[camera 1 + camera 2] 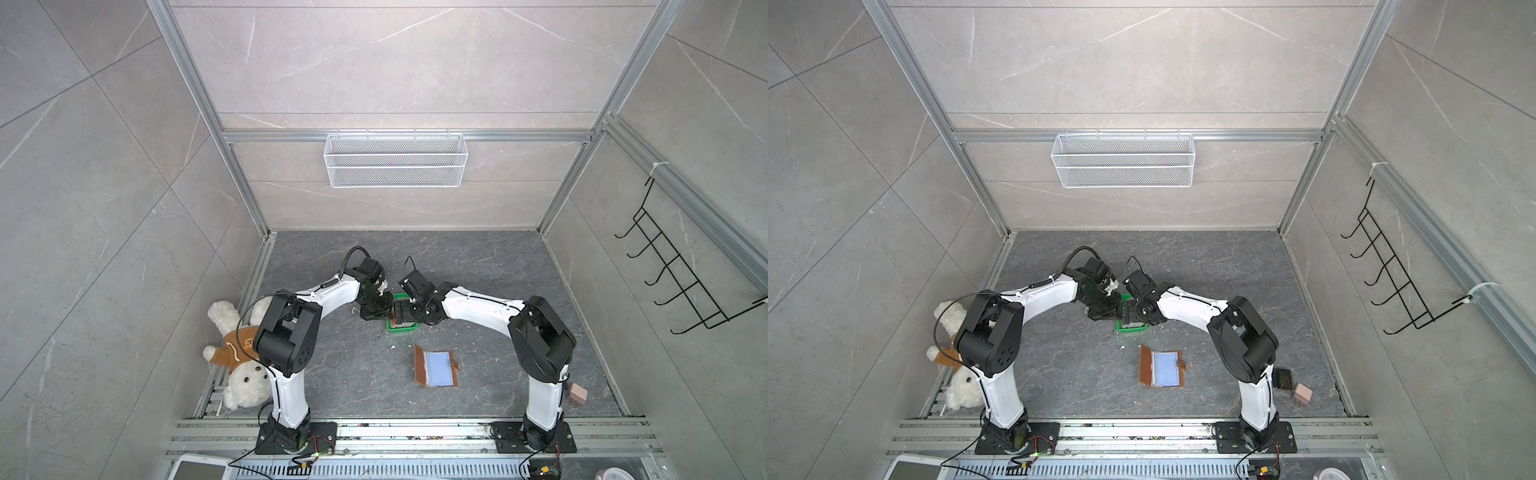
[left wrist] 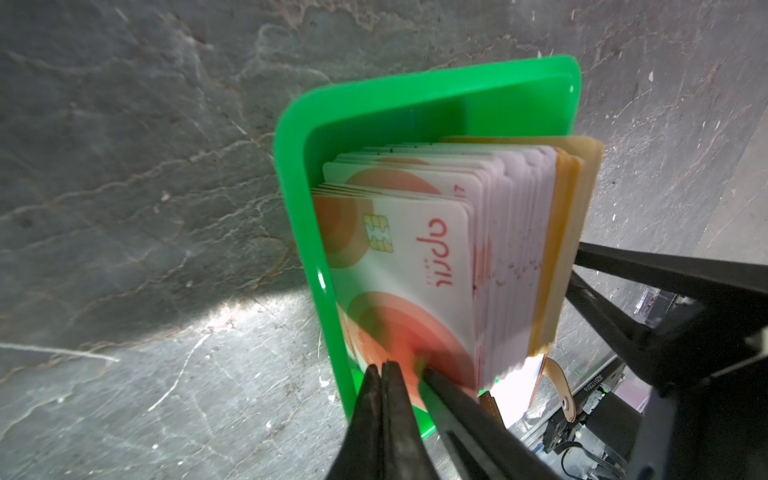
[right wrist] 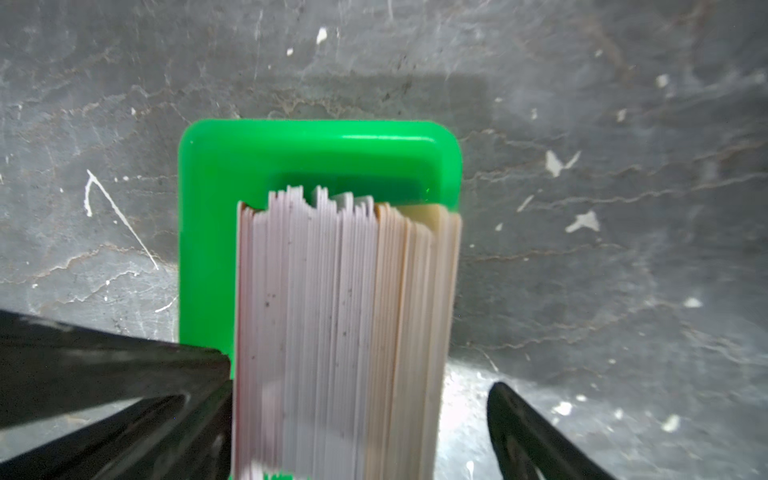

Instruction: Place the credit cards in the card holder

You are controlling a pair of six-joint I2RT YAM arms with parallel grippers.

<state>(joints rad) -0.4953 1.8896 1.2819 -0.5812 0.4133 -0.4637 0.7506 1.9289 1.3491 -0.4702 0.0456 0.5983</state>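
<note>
The credit cards [image 2: 415,257] stand on edge as a thick stack in a small green tray [image 2: 415,91], whitish-pink with red-orange round blots. Several tan ones sit at one end of the credit cards [image 3: 332,311]. My left gripper [image 2: 384,365] is shut with nothing between its fingers, its tips against the front card at the tray's rim. My right gripper [image 3: 361,378] is open and straddles the stack. One of its fingers [image 3: 216,374] touches the stack and a gap separates the other from it. The card holder [image 1: 436,366] lies open on the table nearer the arm bases, bluish sleeves up.
A white plush bear [image 1: 245,386] lies at the left table edge beside the left arm. A small pinkish box [image 1: 577,395] and a dark flat item [image 1: 1283,378] sit near the right arm's base. A wire basket [image 1: 395,160] and a hook rack [image 1: 681,274] hang on the walls.
</note>
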